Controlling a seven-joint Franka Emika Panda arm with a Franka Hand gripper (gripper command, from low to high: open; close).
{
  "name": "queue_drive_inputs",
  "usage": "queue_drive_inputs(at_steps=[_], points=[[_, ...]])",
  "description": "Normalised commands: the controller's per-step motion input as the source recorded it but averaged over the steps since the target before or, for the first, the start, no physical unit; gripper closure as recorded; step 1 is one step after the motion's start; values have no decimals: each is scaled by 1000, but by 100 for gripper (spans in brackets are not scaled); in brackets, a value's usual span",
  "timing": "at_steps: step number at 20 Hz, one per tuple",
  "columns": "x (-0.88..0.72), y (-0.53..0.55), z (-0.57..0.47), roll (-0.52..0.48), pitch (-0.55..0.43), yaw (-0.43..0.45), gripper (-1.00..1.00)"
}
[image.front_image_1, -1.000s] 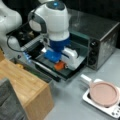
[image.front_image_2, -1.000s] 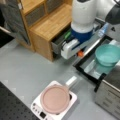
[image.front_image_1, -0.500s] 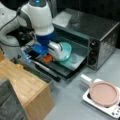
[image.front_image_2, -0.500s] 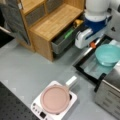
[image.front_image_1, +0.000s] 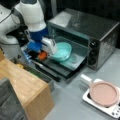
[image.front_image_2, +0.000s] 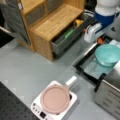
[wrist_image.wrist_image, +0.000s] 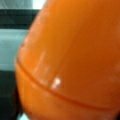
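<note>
One hand: the hand sits at the oven door's outer edge, jaws closed around an orange object.
Neighbour: teal bowl on the open toaster oven door, just beside.
Risk: a sideways drift could knock the bowl; a loose hold could drop the object.

White rounded arm links, glossy; blue band at wrist in both front views. Claw body pale grey-white, boxy; orange bit beside it. Dark cables along arm's side.

Hand grips orange object beside teal bowl.
</note>
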Motion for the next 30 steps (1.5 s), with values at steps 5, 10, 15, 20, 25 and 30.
queue_drive_inputs(at_steps=[5, 10, 15, 20, 25, 30], points=[[-44, -11, -17, 74, -111, 28, 100], [77, 131, 84, 34, -109, 30, 100], [163, 415, 60, 64, -38, -66, 100], [176, 405, 50, 95, 41, -168, 100], [213, 413, 116, 138, 103, -243, 100], [189, 322, 143, 136, 129, -208, 100]])
